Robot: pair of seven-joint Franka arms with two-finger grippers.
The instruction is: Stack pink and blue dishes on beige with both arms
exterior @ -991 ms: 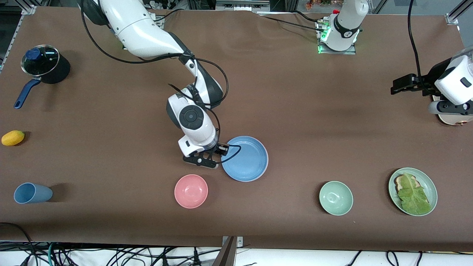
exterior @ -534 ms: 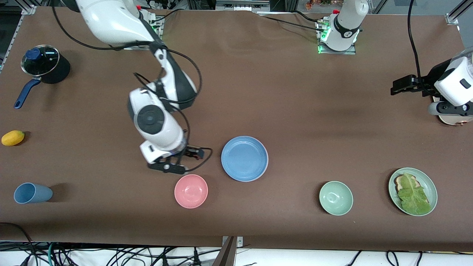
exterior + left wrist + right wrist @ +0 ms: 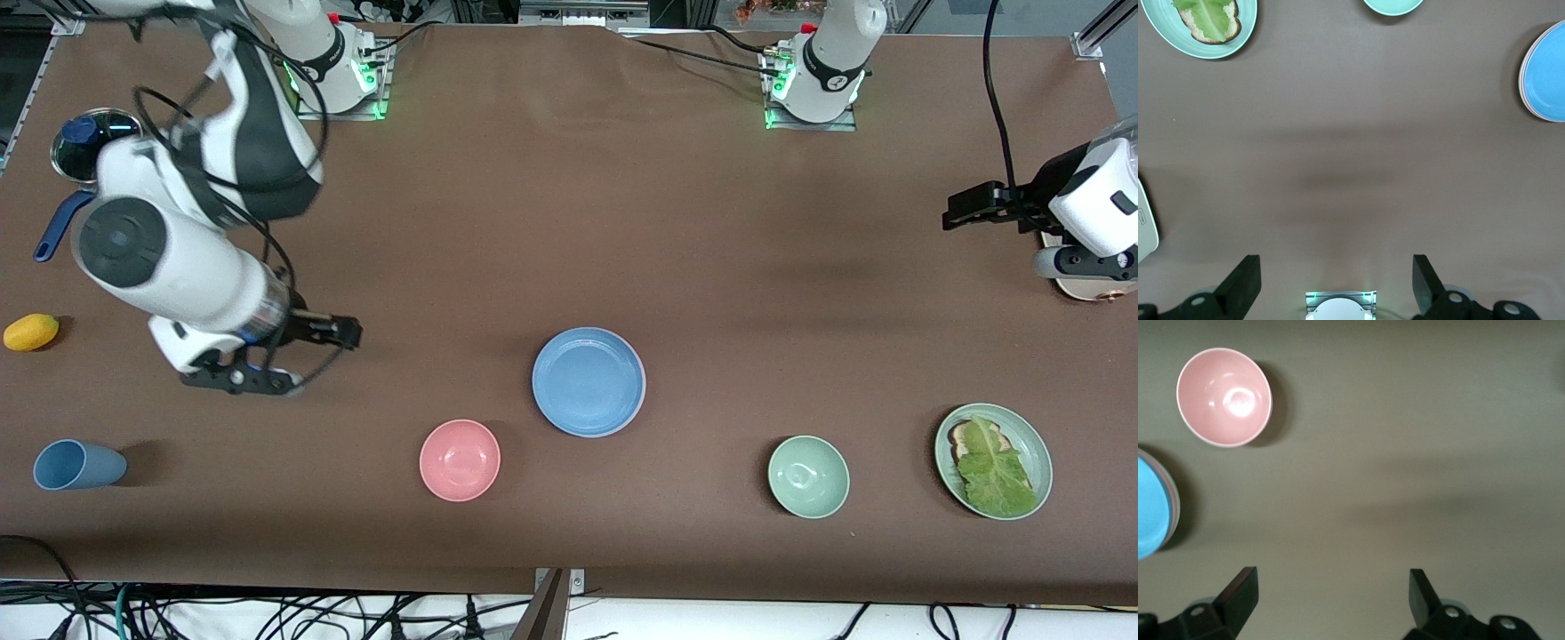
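The light blue plate (image 3: 589,381) lies near the table's middle on top of a stack. In the left wrist view a thin pink edge (image 3: 1521,77) shows just under the blue plate (image 3: 1546,70). I cannot make out the beige plate beneath them. My right gripper (image 3: 307,360) hangs open and empty over bare table toward the right arm's end, well away from the stack; its wrist view shows open fingers (image 3: 1331,593) over bare cloth. My left gripper (image 3: 973,203) waits open and empty (image 3: 1335,280) above the left arm's end of the table.
A pink bowl (image 3: 460,460) sits beside the stack, nearer the camera. A green bowl (image 3: 808,476), a green plate with lettuce (image 3: 993,460), a blue cup (image 3: 76,465), a yellow fruit (image 3: 31,332) and a lidded pot (image 3: 89,147) also stand around. A pale board (image 3: 1089,289) lies under the left arm.
My right gripper opened at the blue plate's rim and swung off toward the right arm's end of the table. The blue plate stayed put. The left arm has not moved.
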